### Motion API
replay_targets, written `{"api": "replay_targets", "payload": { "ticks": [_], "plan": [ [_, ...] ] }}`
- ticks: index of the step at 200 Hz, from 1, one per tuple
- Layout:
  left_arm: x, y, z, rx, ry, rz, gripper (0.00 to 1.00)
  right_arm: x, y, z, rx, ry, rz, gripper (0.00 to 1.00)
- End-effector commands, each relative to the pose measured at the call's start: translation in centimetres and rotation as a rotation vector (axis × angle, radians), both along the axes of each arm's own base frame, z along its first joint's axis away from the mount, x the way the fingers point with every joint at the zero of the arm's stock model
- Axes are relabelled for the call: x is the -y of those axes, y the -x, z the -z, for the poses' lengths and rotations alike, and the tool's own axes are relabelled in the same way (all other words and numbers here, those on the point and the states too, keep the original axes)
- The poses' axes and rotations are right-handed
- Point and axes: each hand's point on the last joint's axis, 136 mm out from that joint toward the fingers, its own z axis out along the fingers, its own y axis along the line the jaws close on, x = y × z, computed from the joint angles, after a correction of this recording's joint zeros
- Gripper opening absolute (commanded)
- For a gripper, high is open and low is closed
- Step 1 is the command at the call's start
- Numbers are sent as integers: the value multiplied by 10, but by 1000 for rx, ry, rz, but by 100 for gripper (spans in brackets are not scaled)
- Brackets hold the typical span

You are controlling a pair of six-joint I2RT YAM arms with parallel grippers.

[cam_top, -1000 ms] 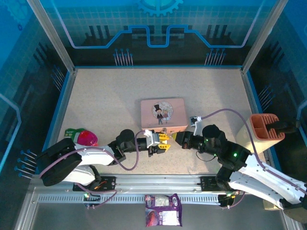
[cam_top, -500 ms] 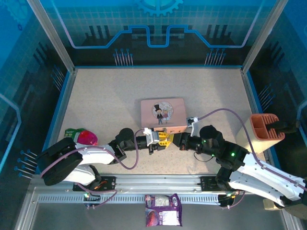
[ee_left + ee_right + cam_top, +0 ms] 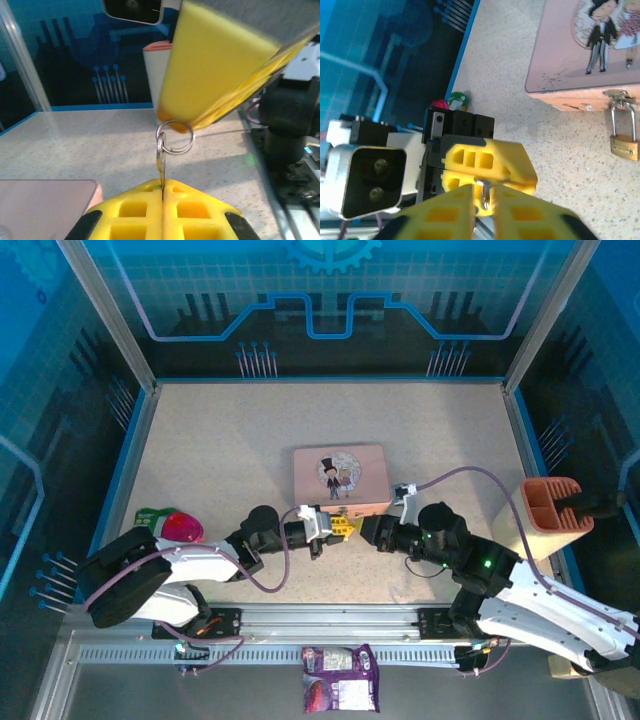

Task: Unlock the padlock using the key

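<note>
The left pincer (image 3: 162, 194) is pressed together on the blade of the key (image 3: 161, 162), whose key ring (image 3: 176, 151) reaches up to the right pincer (image 3: 482, 199). That one's yellow fingers stand a sliver apart around the ring; I cannot tell whether they grip it. Just beside them, the padlock (image 3: 624, 146) hangs locked from the hasp of the pink box (image 3: 580, 55) on the table (image 3: 220, 440).

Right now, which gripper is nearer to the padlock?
Left, slightly. The left gripper sits just on the near side of the padlock; the right gripper faces it from the right, a little farther.
</note>
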Motion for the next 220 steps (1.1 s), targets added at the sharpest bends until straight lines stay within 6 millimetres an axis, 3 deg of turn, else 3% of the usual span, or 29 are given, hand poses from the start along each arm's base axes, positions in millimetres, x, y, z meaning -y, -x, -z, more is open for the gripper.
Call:
{"api": "replay_targets", "payload": {
  "ticks": [1,22,55,93,135,220],
  "plan": [
    [-2,-23,-5,116,-111,-98,0,25,-6,11,-25,21,127,36],
    [6,-22,5,283,-315,-64,0,44,-12,18,-55,-67,233,49],
    [10,-34,6,523,-456,-56,0,52,-19,30,-143,-273,302,48],
    [23,-47,18,720,-594,-32,0,39,-19,26,-199,-393,278,46],
    [36,-46,23,794,-618,-8,0,27,-21,36,-262,-474,295,41],
    [40,-38,21,835,-593,-9,0,31,-23,49,-315,-467,370,35]
  ]
}}
